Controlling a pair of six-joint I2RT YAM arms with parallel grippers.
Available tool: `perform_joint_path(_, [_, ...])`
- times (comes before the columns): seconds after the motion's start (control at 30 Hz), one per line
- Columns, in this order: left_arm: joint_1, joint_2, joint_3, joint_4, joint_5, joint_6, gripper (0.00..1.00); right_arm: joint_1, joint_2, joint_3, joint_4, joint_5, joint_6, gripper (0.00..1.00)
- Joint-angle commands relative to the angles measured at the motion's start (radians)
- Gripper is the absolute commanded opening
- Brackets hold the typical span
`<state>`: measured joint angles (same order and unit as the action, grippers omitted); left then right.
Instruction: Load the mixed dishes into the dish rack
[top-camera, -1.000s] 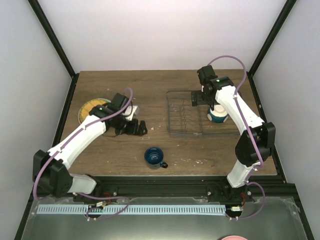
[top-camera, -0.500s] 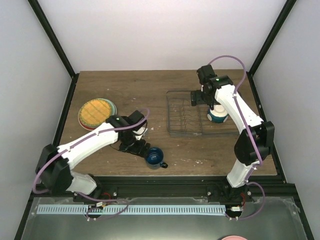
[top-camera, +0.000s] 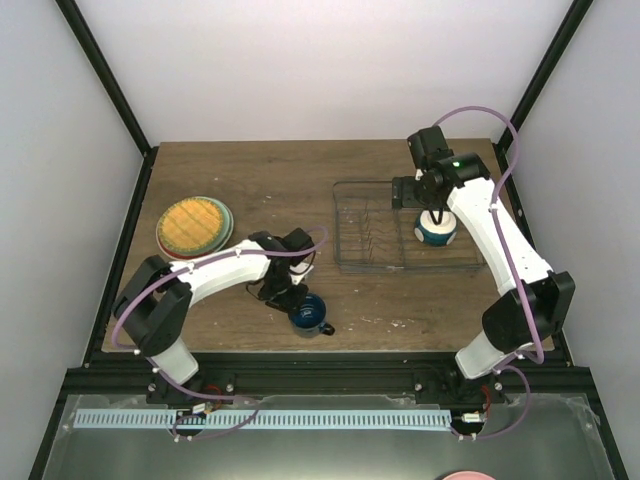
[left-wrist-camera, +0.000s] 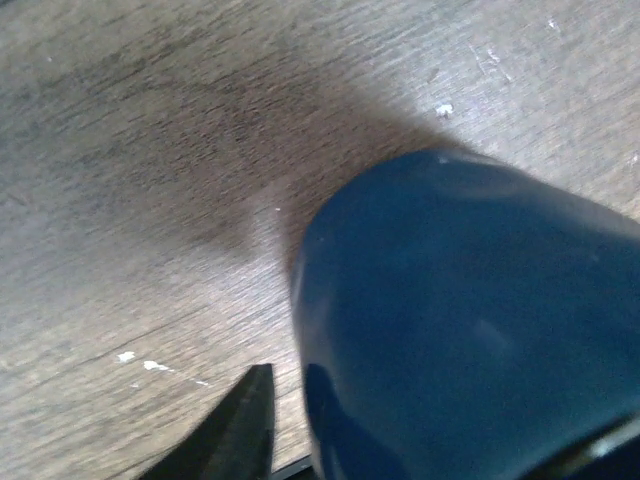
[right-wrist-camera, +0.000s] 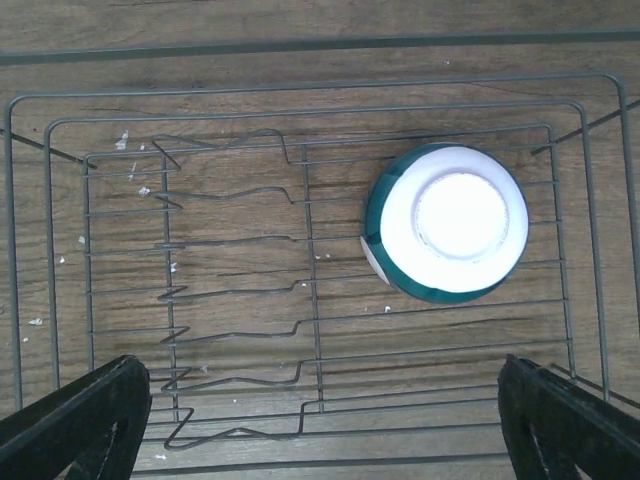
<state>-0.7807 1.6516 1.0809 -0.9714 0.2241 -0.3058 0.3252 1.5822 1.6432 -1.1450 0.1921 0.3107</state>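
1 blue mug (top-camera: 308, 314) stands just beside the left hand (top-camera: 291, 298).

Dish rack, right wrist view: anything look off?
Nothing looks damaged. The bowl lies base-up in the right half of the dish rack, which suits draining. The only oddity is white specks scattered on the table under the rack's left side.

Brown wooden table (top-camera: 300, 170); white specks (top-camera: 400, 322) near front edge; black corner posts (top-camera: 107, 75)
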Motion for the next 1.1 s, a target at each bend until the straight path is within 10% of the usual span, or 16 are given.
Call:
perform_joint_path(0.0, [-0.011,0.017,0.016,0.017,0.02,0.027,0.22,0.007,-0.032,-0.005,-0.039,0.017,0.028,0.95])
perform_joint_path(0.13, [-0.012,0.011,0.024,0.008,0.023,0.036,0.0,0.007,-0.036,-0.02,-0.033,0.008,0.039,0.91])
perform_joint_path(0.57, [-0.011,-0.285,0.184,-0.003,-0.163,0.062,0.0,0.007,-0.105,-0.108,0.091,-0.396,0.017,0.88])
perform_joint_path(1.07, [0.019,-0.671,-0.183,0.686,-0.62,0.068,0.0,0.008,-0.305,-0.528,0.734,-1.068,0.486,0.78])
